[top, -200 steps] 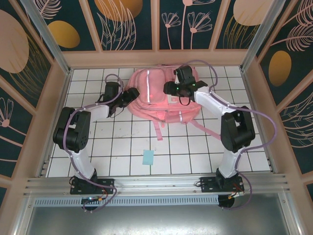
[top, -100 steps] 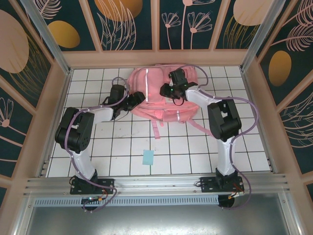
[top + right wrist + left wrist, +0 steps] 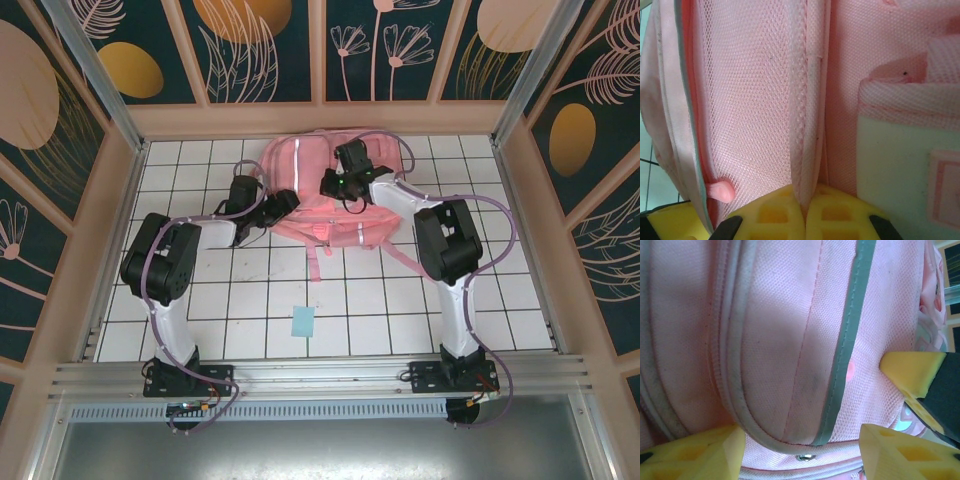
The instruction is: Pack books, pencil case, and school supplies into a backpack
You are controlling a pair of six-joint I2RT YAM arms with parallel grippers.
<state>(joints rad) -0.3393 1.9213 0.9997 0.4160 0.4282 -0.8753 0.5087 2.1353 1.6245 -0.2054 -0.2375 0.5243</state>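
Closed since 1 second ago, the right claw (image 3: 805,202) is clamped on a seam fold of the backpack (image 3: 283,165), at the desk's (image 3: 400,310) 12 o'clock. The left claw (image 3: 801,450), part open and empty, is placed at its 9 o'clock side.

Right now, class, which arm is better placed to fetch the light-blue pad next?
Left, probably. The left claw stands open at the backpack, gripping nothing, while the right claw is pinched shut on a backpack fold. The pad lies slightly nearer the left arm's base.
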